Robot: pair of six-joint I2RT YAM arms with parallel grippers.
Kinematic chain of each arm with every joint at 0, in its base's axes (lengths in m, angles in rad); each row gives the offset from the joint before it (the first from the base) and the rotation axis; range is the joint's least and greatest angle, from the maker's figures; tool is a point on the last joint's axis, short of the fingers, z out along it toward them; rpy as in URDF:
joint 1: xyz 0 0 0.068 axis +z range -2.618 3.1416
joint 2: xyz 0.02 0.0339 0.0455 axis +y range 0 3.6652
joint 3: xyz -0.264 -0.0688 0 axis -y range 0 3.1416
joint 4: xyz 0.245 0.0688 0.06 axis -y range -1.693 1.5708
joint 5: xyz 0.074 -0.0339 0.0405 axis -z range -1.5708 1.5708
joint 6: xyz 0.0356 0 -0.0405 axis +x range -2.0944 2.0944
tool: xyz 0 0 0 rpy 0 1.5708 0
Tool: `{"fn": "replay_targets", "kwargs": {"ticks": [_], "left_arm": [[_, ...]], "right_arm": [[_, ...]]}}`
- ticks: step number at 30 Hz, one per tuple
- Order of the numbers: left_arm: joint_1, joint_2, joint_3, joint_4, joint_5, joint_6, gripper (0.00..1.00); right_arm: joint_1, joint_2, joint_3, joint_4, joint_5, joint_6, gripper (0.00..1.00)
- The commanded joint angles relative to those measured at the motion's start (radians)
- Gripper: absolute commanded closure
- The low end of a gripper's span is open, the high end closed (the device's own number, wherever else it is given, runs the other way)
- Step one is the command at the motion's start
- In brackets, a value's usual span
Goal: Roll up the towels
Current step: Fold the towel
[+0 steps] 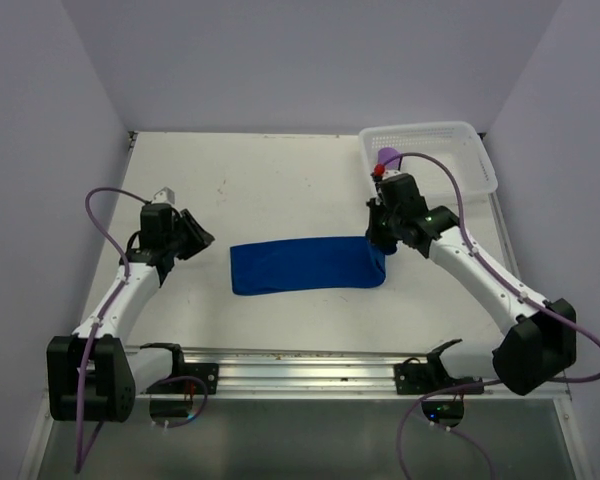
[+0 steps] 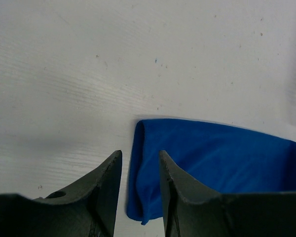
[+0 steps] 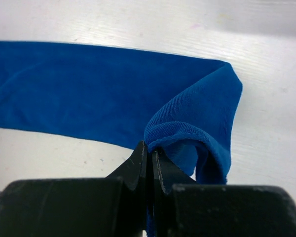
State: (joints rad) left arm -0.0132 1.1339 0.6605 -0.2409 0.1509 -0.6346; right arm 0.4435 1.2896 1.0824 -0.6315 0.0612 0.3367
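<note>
**Blue towel gripped at its right end; left pincer half open and empty**

Right pincer [image 3: 149,154]: the jaws are closed tight on a fold of the blue towel [image 1: 305,265] at its right-hand end. In the right wrist view the cloth there is raised off the bench [image 1: 280,180] and curls over on itself just above the fingertips. The rest of the towel lies flat as a long strip across the middle of the bench, running left to right.

Left pincer [image 2: 139,157]: the jaws stand part open with a narrow gap and nothing between them. In the top view it sits to the left of the towel's left end, near it but apart from it.

Hidden or unclear:
- In the top view the right pincer's own body covers its fingertips and the gripped end of the towel.
- In the left wrist view the fingers mask the towel's near edge, and the frame cuts off its right part.
- A purple lump [image 1: 388,157] sits in the near-left corner of the white mesh basket [image 1: 480,172] at the bench's far right. It is too small and too crowded by the arm to tell whether it is a towel.

Count: two arms, two pincers, one blue towel, one basket, one purple lump.
</note>
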Motion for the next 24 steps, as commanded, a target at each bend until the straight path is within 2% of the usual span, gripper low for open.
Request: {"fn": "replay_targets", "kwargs": {"ticks": [1, 4, 9, 15, 24], "left_arm": [[0.007, -0.002, -0.021, 0.051, 0.042, 0.009, 0.61], [-0.002, 0.001, -0.058, 0.072, 0.053, -0.014, 0.61], [-0.014, 0.012, -0.151, 0.13, 0.075, -0.063, 0.61], [-0.033, 0.069, -0.211, 0.187, 0.041, -0.096, 0.61], [-0.039, 0.124, -0.263, 0.275, 0.029, -0.093, 0.62]], "right_arm": [[0.086, 0.077, 0.126, -0.014, -0.006, 0.004, 1.0], [0.159, 0.144, 0.23, -0.037, -0.009, -0.004, 1.0], [0.27, 0.344, 0.448, -0.1, -0.014, -0.054, 1.0], [0.392, 0.548, 0.663, -0.18, -0.032, -0.099, 1.0], [0.492, 0.749, 0.8, -0.218, -0.084, -0.11, 1.0]]}}
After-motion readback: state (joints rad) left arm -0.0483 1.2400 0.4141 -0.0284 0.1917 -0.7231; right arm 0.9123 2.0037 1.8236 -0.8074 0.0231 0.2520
